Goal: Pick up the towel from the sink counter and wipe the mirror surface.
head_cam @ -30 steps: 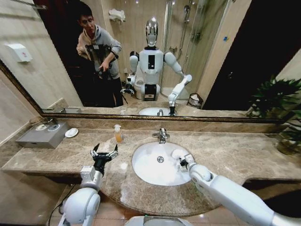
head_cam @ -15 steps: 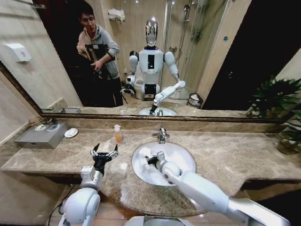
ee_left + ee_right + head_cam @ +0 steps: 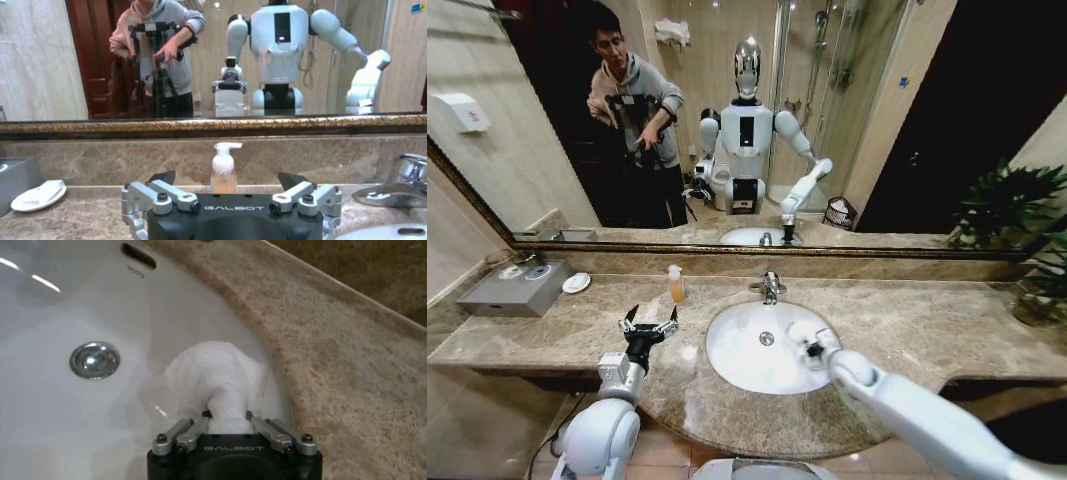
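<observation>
Over the right side of the oval basin (image 3: 737, 365), the right gripper (image 3: 809, 349) pinches the towel (image 3: 217, 376), its fingers pressed against a gathered fold of the white cloth. The rest of the towel bunches against the inner basin wall, just beside the rim where the sink counter (image 3: 907, 330) begins, and near the chrome drain (image 3: 95, 360). The left gripper (image 3: 648, 325) hovers above the counter to the left of the basin with its fingers spread apart and nothing between them. A soap dispenser (image 3: 224, 169) stands on the counter beyond it, below the mirror surface (image 3: 897, 130). A faucet (image 3: 771, 287) sits behind the basin.
</observation>
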Tool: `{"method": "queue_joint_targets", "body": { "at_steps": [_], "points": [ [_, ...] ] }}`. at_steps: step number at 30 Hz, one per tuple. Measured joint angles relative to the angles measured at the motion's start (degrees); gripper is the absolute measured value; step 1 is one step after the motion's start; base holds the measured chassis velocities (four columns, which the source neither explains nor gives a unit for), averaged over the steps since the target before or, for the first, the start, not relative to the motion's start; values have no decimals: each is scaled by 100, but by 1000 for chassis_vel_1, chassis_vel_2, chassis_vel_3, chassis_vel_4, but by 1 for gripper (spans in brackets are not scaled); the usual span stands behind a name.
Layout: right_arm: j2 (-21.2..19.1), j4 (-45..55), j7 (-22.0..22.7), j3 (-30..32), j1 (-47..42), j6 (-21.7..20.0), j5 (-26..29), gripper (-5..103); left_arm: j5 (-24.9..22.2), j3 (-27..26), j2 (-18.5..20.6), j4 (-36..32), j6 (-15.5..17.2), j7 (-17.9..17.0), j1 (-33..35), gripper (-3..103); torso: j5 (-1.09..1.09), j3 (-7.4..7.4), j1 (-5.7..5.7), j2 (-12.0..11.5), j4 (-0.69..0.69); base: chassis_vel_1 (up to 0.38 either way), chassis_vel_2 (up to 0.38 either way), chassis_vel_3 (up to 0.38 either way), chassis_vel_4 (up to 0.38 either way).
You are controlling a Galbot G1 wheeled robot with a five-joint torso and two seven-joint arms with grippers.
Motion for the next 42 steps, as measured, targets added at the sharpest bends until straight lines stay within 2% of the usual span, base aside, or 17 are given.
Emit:
{"method": "queue_joint_targets", "body": {
  "at_steps": [3, 6, 7, 9, 10, 12, 18, 21, 23, 24, 27, 28, 30, 31, 34, 35, 42],
  "points": [
    [89, -26, -89, 3, -90, 11, -52, 17, 0, 0, 0, 0, 0, 0, 0, 100, -8, 0, 0, 0, -6, 0, 0, 0, 0],
    [558, -80, -229, -332, -91, 109, -214, 17, 0, 0, 0, 0, 0, 0, -1, 100, -1, 1, 0, 0, -12, 0, 0, 0, 0],
    [558, -80, -229, -332, -91, 109, -214, 17, 0, 0, 0, 0, 0, 0, -1, 100, -1, 1, 0, 0, -12, 0, 0, 0, 0],
    [1140, -196, -336, -711, 124, 358, -376, 17, 0, 1, 0, 0, 0, 1, -1, 100, -1, 1, 0, 0, -6, 0, 0, 0, 0],
    [1140, -196, -336, -711, 124, 358, -376, 17, 0, 1, 0, 0, 0, 1, -1, 100, -1, 1, 0, 0, -6, 0, 0, 0, 0],
    [1655, -334, -400, -970, 471, 652, -287, 17, 0, 0, 0, 0, 0, 0, 0, 100, -4, 1, 0, 0, -1, 0, 0, 0, 0],
    [2072, -546, -564, -987, 737, 1121, 56, 17, 0, 0, 0, 0, 0, 0, 0, 100, -3, 1, 1, 0, -2, 0, 0, 0, 0],
    [1882, -450, -708, -589, 514, 1345, 78, 17, 0, 1, 0, 0, 0, 0, 0, 100, -1, 1, 1, 0, -3, 0, 0, 0, 0],
    [1527, -66, -711, -169, 121, 1213, 38, 17, 0, 0, 1, -1, 0, 0, 0, 100, -1, 2, 2, 0, -6, 0, 0, 0, 0],
    [1527, -66, -711, -169, 121, 1213, 38, 17, 0, 0, 1, -1, 0, 0, 0, 100, -1, 2, 2, 0, -6, 0, 0, 0, 0],
    [718, 999, -541, 769, -913, 748, 31, 17, 0, -1, 1, 0, 0, -1, 0, 100, 0, 1, 1, 0, -12, 0, 0, 0, 0],
    [718, 999, -541, 769, -913, 748, 31, 17, 0, -1, 1, 0, 0, -1, 0, 100, 0, 1, 1, 0, -12, 0, 0, 0, 0],
    [306, 1657, -279, 1348, -1602, 657, -9, 17, 0, 0, 0, 0, 0, 0, 0, 100, -2, 0, -1, 0, -8, 0, 0, 0, 0],
    [306, 1657, -279, 1348, -1602, 657, -9, 17, 0, 0, 0, 0, 0, 0, 0, 100, -2, 0, -1, 0, -8, 0, 0, 0, 0],
    [85, 2290, -52, 2198, -2468, 750, -178, 17, 0, 0, 0, 0, 0, 0, 0, 100, 0, 0, -1, 0, -5, 0, 0, 0, 0],
    [85, 2290, -52, 2198, -2468, 750, -178, 17, 0, 0, 0, 0, 0, 0, 0, 100, 0, 0, -1, 0, -5, 0, 0, 0, 0],
    [-9, 2643, 194, 3579, -3297, 717, -333, 17, 0, 0, 0, 0, 0, 0, 0, 100, -1, 0, 0, 0, -4, 0, 0, 0, 0]
  ]
}}
